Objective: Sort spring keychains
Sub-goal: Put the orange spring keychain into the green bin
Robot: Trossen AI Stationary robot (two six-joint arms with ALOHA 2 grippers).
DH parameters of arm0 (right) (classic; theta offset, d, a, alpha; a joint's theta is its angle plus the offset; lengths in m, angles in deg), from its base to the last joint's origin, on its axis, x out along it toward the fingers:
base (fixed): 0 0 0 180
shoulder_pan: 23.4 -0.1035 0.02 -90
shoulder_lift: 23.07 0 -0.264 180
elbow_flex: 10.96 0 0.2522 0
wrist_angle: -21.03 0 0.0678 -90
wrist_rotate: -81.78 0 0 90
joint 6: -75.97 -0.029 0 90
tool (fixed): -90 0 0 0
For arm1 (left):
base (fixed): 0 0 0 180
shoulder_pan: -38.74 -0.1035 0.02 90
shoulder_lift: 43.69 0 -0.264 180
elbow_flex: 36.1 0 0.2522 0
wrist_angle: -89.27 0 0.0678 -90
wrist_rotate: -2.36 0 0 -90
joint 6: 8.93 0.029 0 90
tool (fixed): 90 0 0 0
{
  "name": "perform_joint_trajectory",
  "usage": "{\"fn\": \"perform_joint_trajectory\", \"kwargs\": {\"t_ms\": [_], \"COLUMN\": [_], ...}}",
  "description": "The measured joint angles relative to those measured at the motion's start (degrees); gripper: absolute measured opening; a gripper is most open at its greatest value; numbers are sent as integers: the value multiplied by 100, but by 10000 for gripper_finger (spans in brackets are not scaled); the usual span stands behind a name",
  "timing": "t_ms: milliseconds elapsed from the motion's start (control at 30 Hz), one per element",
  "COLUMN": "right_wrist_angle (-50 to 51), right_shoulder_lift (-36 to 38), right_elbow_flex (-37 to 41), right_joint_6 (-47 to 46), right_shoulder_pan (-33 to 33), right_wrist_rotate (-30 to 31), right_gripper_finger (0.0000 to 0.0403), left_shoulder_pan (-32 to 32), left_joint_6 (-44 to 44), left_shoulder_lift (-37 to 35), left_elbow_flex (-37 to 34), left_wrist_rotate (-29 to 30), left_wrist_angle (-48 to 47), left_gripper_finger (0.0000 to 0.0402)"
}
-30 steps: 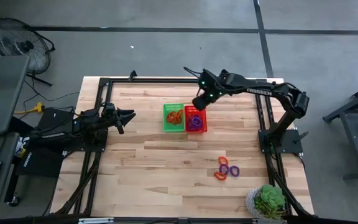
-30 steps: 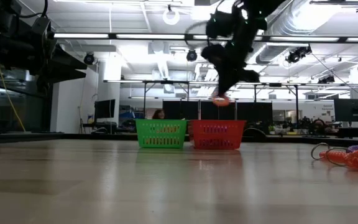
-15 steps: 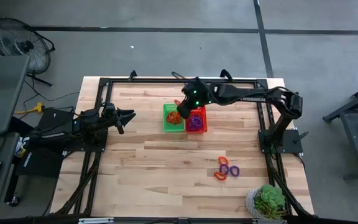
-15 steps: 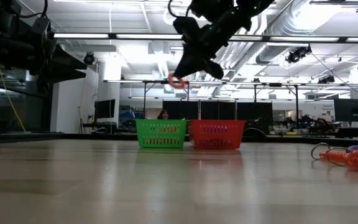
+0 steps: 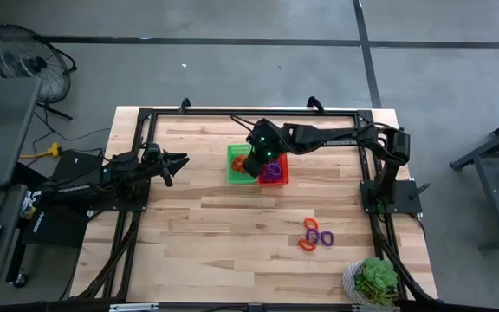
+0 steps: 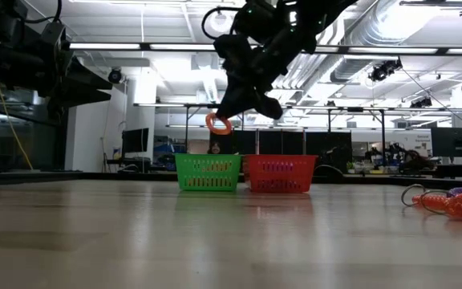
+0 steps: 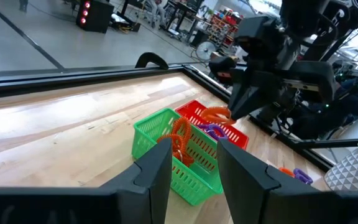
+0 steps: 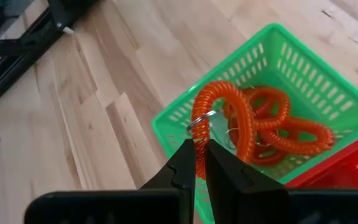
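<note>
My right gripper (image 5: pixel 251 159) hangs over the green basket (image 5: pixel 235 173), shut on an orange spring keychain (image 6: pixel 218 123). The right wrist view shows that keychain (image 8: pixel 229 115) above several orange ones lying in the green basket (image 8: pixel 272 50). The red basket (image 5: pixel 282 176) beside it holds purple keychains (image 5: pixel 271 171). A few more orange and purple keychains (image 5: pixel 316 235) lie on the table toward the near right. My left gripper (image 5: pixel 183 159) waits open at the table's left side, clear of the baskets. My right gripper pinches the orange keychain between its two fingers at one spot on the coil (image 8: pixel 197 144), next to its metal ring. The fingers point slanting down from above. The loop is lifted clear and hangs past the fingertips over the green basket.
A potted plant (image 5: pixel 375 279) sits at the near right corner. The black frame rails (image 5: pixel 249 113) run along the table's edges. Bare wood lies between the baskets and the left arm and across the near half of the table.
My right gripper has carried the orange keychain from above the red basket toward the table's left, to above the green basket. It rose on the way and then came lower. It has stayed shut on the keychain.
</note>
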Motion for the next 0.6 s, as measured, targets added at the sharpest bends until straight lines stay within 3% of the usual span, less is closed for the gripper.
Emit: {"fn": "perform_joint_trajectory", "kwargs": {"t_ms": [600], "right_wrist_angle": [2100], "right_shoulder_lift": [-1105], "right_elbow_flex": [-1689], "right_joint_6": [1747], "right_shoulder_pan": [50], "right_wrist_rotate": [785], "right_gripper_finger": [34], "left_shoulder_pan": [1], "left_joint_6": [-1], "left_shoulder_lift": [0], "left_elbow_flex": [0], "left_wrist_rotate": [-4], "left_wrist_angle": [25], "left_gripper_finger": [126]}}
